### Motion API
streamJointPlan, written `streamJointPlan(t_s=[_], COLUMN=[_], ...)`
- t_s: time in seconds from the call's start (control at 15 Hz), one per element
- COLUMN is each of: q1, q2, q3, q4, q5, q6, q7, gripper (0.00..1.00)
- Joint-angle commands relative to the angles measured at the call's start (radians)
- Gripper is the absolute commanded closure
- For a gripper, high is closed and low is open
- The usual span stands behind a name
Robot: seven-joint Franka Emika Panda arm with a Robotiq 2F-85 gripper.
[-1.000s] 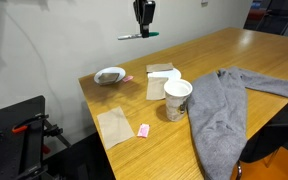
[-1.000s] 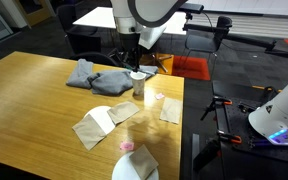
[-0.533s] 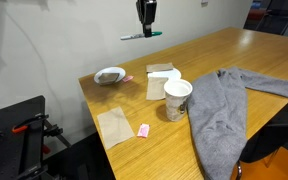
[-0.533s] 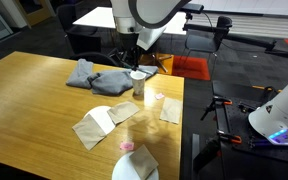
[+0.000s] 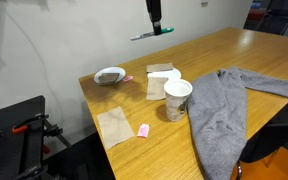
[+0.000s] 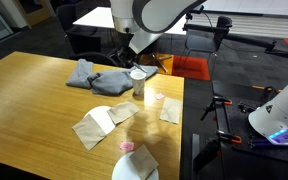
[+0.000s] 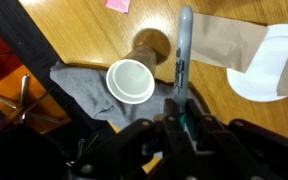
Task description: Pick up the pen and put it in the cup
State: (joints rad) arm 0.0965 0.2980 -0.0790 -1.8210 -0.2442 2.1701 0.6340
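My gripper [image 5: 155, 24] is shut on the green pen [image 5: 148, 35] and holds it level, high above the table. In the wrist view the pen [image 7: 182, 55] sticks out from between the fingers [image 7: 182, 118], its whitish end pointing away. The white paper cup [image 5: 177, 98] stands upright on the table beside the grey cloth. In the wrist view its open mouth [image 7: 130, 80] lies below and to the left of the pen. The cup also shows in an exterior view [image 6: 138, 82], below the gripper [image 6: 136, 52].
A grey cloth [image 5: 224, 105] lies next to the cup. A shallow white bowl [image 5: 110, 75], brown paper napkins [image 5: 115, 125] and a small pink packet [image 5: 144, 130] lie on the wooden table [image 5: 214, 50]. A table edge runs close to the napkins.
The gripper has moved with the pen to the right in an exterior view, toward the spot above the cup. Nothing on the table has moved.
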Motion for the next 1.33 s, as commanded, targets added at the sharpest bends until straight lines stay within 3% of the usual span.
streamJointPlan(t_s=[0.0,0.53,1.27], q1=[0.027,0.062,0.075], q2=[-0.005,0.036,0.081], q3=[-0.032,-0.060,-0.031], q4=[-0.019,-0.022,-0.028], q5=[-0.111,-0.419,-0.782], q6=[0.043,0.049,-0.037], q7=[0.164,0.555,1.143], gripper=[0.96,0.96,0.96])
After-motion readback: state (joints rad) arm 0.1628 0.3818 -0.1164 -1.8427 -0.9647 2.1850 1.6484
